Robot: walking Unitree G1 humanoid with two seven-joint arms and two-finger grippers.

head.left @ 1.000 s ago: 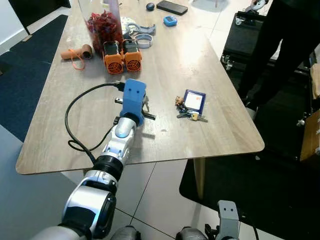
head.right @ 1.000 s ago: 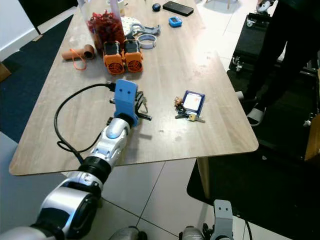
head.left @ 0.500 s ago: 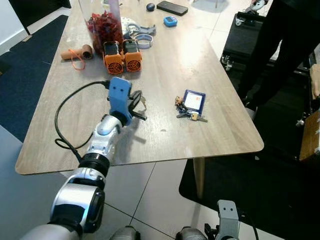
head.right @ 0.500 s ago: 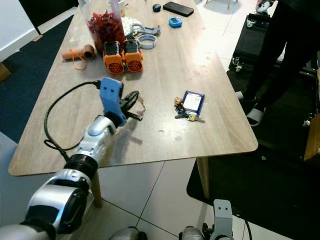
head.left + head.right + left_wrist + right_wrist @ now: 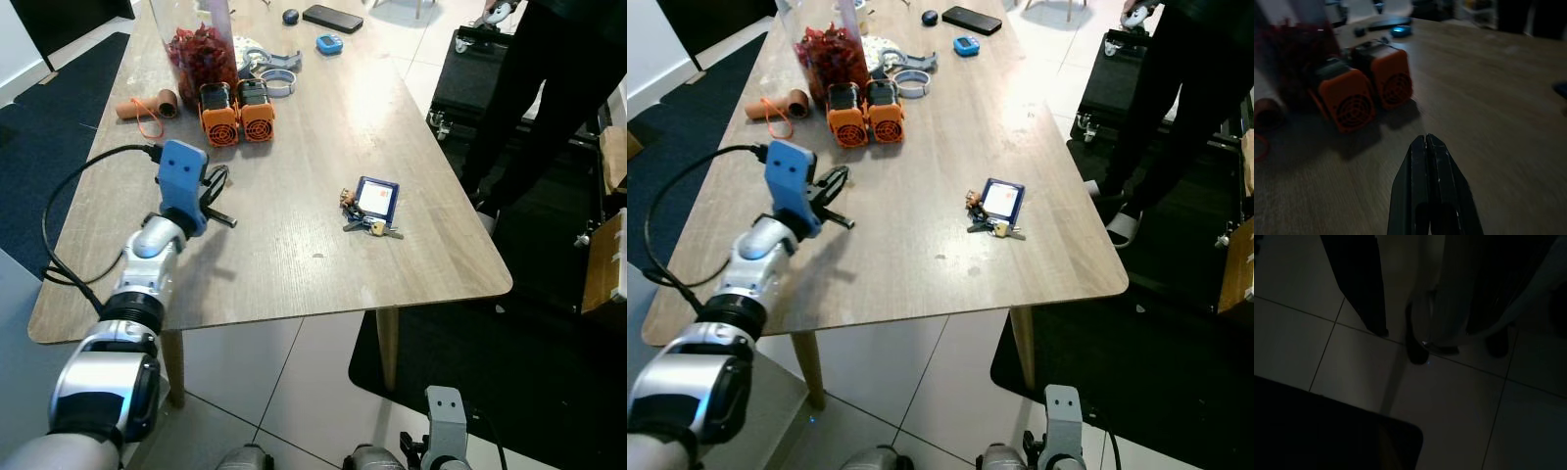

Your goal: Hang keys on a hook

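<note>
The bunch of keys (image 5: 370, 225) lies on the wooden table (image 5: 323, 127) near its right edge, attached to a small blue card holder (image 5: 378, 198). My left gripper (image 5: 219, 194) hovers over the table's left part, well to the left of the keys, behind its blue wrist mount (image 5: 182, 179). In the left wrist view its black fingers (image 5: 1426, 161) are pressed together, shut on nothing, and point towards two orange fan-like blocks (image 5: 1361, 90). My right arm (image 5: 447, 416) hangs low at the bottom of the head views.
The orange blocks (image 5: 237, 111), a jar of red bits (image 5: 201, 54), an orange-corded roll (image 5: 147, 105), rings, a blue gadget (image 5: 328, 43) and a phone (image 5: 332, 18) crowd the table's far end. A person in black (image 5: 549, 88) stands at the right beside dark cases. A black cable (image 5: 69, 206) trails from my left wrist.
My left arm has swung to the left across the table, away from the keys, its fingers still together. The keys have not moved.
</note>
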